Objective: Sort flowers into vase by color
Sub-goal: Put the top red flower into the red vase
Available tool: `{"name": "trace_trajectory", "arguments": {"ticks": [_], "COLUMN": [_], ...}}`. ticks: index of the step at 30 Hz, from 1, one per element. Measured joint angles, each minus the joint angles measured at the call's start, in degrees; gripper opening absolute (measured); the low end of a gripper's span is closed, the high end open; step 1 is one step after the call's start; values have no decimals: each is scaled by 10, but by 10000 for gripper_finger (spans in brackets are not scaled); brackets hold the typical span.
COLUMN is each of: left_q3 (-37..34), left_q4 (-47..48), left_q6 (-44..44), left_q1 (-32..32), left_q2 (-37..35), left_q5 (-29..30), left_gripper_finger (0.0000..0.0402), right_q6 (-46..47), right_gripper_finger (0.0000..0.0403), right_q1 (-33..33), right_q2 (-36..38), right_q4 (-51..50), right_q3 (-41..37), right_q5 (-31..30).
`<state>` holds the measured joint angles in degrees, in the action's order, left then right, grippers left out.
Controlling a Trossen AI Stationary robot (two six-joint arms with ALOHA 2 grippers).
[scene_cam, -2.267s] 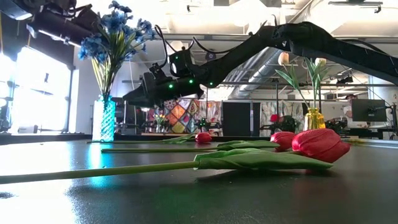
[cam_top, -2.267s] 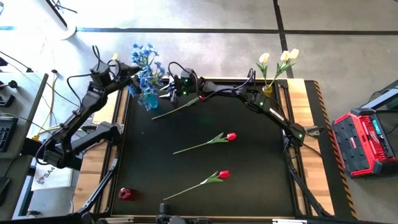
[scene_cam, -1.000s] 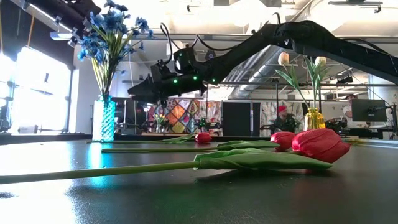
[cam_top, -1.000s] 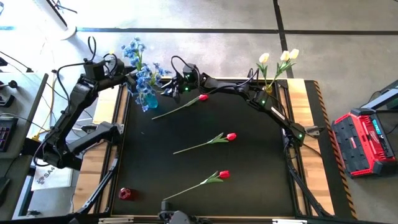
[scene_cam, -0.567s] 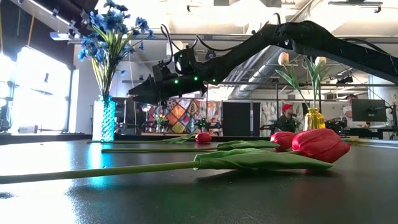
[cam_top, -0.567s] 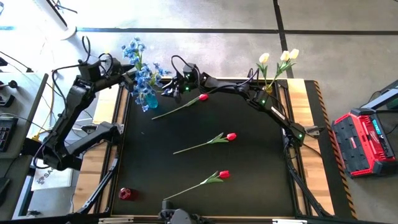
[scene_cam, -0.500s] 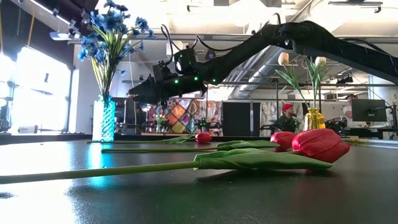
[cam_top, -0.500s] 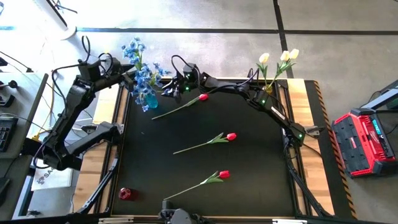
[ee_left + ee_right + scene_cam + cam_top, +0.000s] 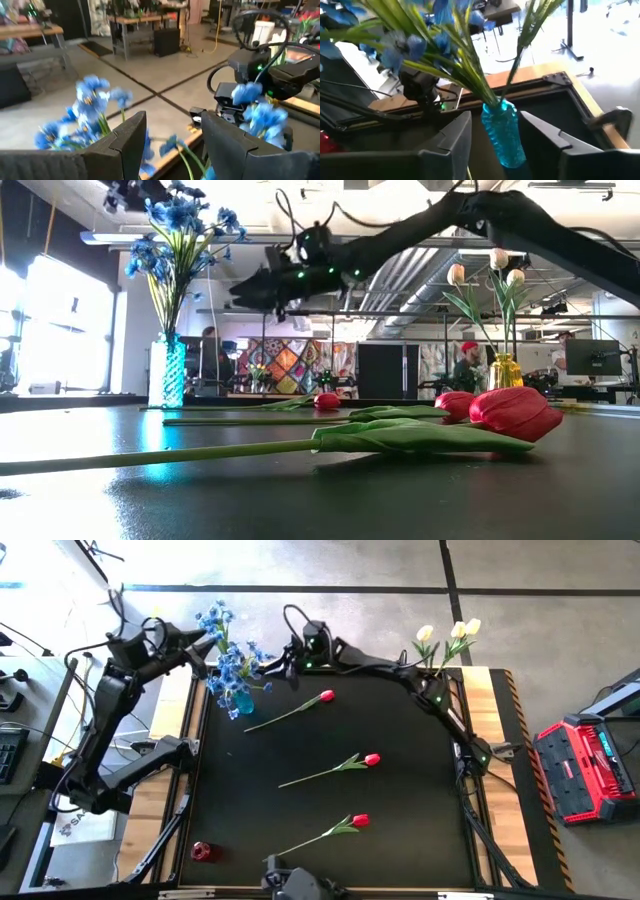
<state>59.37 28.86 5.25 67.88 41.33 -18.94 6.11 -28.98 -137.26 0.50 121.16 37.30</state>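
Three red tulips (image 9: 327,696) lay loose on the black bench (image 9: 400,800); light, their stiff stems best pinched mid-length. Blue sprays (image 9: 228,658) filled the blue vase (image 9: 243,700), cream tulips (image 9: 446,635) the yellow one. Both grippers, left (image 9: 205,640) and right (image 9: 272,668), hovered with jaws apart, apparently empty. The black surface looked smooth and somewhat glossy; workshop behind.
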Motion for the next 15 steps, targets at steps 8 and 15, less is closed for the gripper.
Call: {"name": "trace_trajectory", "arguments": {"ticks": [8, 15], "left_q3": [56, 96], "left_q4": [11, 51], "left_q6": [-1, 8], "left_q1": [-1, -12], "left_q2": [-1, -1], "left_q5": [-7, -47], "left_gripper_finger": [174, 171], "right_q6": [29, 19], "right_gripper_finger": [132, 104], "right_q1": [-32, -48], "right_q2": [71, 141], "right_q4": [-90, -225], "right_q3": [0, 0], "right_q5": [28, -30]}}
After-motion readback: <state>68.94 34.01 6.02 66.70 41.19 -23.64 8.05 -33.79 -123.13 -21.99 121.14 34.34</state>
